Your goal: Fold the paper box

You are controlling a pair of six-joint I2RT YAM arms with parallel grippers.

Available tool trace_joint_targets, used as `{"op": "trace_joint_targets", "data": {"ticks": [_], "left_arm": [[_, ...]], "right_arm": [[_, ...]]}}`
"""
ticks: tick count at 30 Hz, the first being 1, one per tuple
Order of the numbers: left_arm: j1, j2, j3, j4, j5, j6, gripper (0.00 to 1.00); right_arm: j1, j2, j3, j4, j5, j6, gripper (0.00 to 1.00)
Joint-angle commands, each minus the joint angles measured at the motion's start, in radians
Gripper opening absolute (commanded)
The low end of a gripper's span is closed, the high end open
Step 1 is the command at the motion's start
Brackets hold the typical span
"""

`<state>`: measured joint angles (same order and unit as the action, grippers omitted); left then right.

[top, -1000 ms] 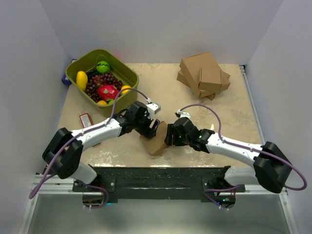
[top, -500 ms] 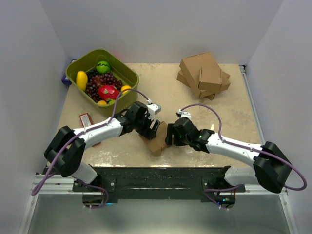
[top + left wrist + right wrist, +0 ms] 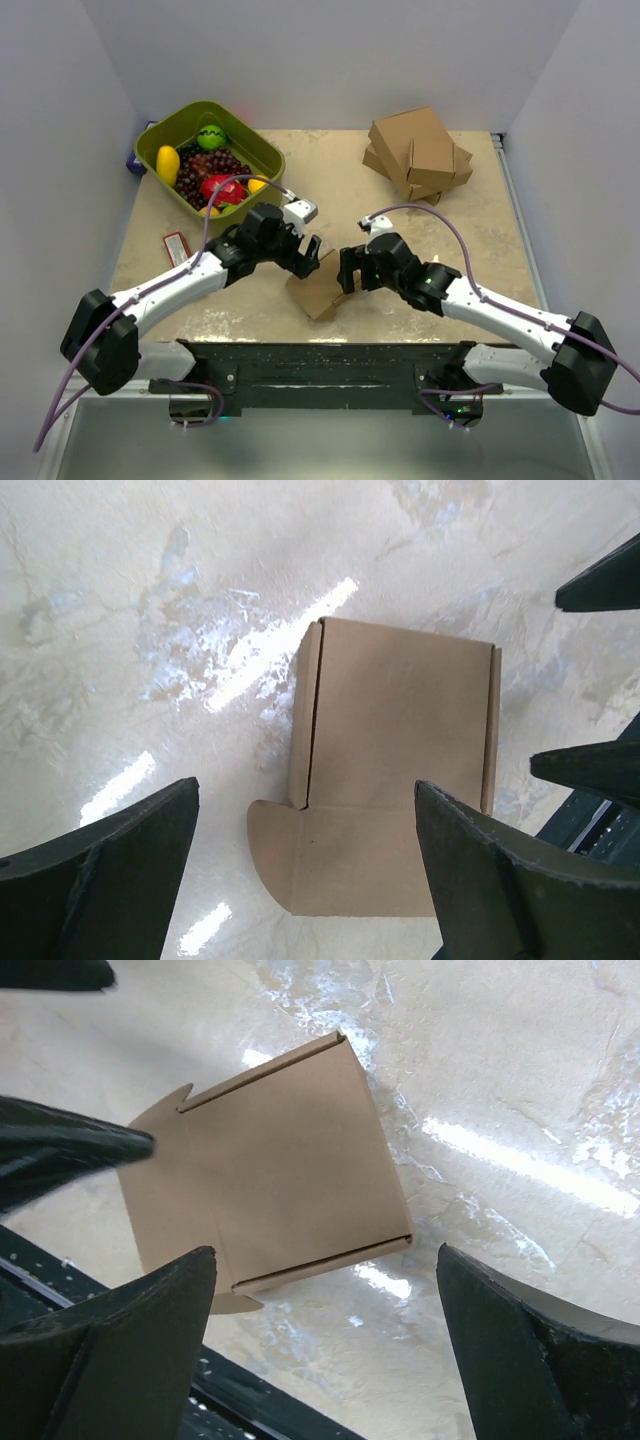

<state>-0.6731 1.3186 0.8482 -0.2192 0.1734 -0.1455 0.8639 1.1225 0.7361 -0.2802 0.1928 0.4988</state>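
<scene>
a green tub (image 3: 160, 135) of fruit is sitting at the tabletop's (image 3: 480, 240) far left corner, with a small red packet (image 3: 176, 247) lying near the left edge. the left gripper (image 3: 308, 258) is hanging with its fingers spread wide, gripping nothing. the paper box (image 3: 318, 292), smooth brown kraft card with creased panels and a rounded flap, is lying flat by the middle of the near edge, between both grippers and seemingly untouched. the right gripper (image 3: 347, 276) is likewise gaping empty. larger brown cartons (image 3: 415, 150) are sitting piled near the far right corner.
</scene>
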Motion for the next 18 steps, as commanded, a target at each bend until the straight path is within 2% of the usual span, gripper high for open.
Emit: {"op": "trace_joint_targets", "data": {"ticks": [1, 2, 7, 12, 18], "left_arm": [[0.017, -0.045, -0.018, 0.060, 0.035, 0.011, 0.93], [0.021, -0.051, -0.018, 0.064, 0.040, 0.012, 0.93], [0.024, -0.065, -0.024, 0.072, 0.078, 0.026, 0.92], [0.026, -0.081, -0.032, 0.076, 0.120, 0.046, 0.89], [0.027, -0.087, -0.032, 0.078, 0.144, 0.055, 0.89]], "right_arm": [[-0.028, 0.042, 0.045, 0.002, -0.012, -0.091, 0.88], [-0.041, 0.051, 0.049, 0.019, -0.050, -0.089, 0.81], [-0.138, 0.103, 0.042, 0.117, -0.179, -0.114, 0.69], [-0.200, 0.145, 0.039, 0.170, -0.282, -0.144, 0.63], [-0.238, 0.197, 0.034, 0.213, -0.331, -0.154, 0.56]]}}
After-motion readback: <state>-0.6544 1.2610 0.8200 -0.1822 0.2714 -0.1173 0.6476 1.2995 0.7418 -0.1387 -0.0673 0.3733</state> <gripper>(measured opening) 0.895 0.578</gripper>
